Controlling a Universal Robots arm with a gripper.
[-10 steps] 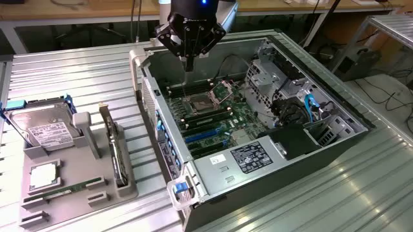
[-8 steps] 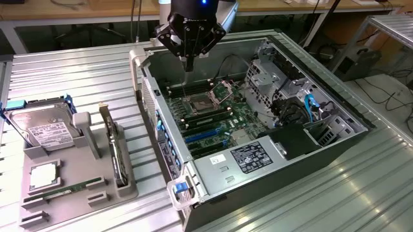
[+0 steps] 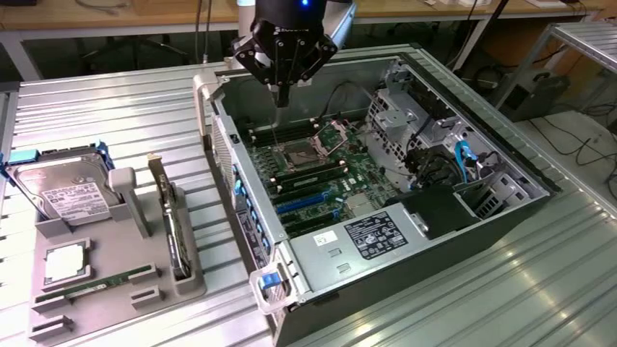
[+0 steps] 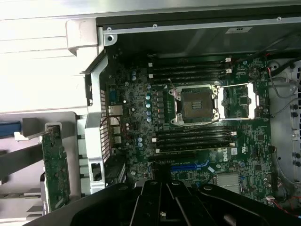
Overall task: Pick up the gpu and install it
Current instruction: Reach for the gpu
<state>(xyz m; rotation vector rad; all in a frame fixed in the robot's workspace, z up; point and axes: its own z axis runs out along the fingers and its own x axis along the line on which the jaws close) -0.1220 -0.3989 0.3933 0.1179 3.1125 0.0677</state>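
My claw (image 3: 280, 92) hangs over the open computer case (image 3: 482, 231), above the motherboard (image 3: 362, 181) by the CPU socket (image 3: 294, 155). Its fingers are pressed together with nothing between them. The gpu (image 3: 170, 217) stands on edge in the grey holder (image 3: 183, 289) at the exterior view's left, beside the hard drive (image 3: 68, 199) and well apart from my claw.

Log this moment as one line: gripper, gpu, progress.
gripper: shut, empty, over the open computer case | gpu: on edge in the gray holder beside the case | install: not done
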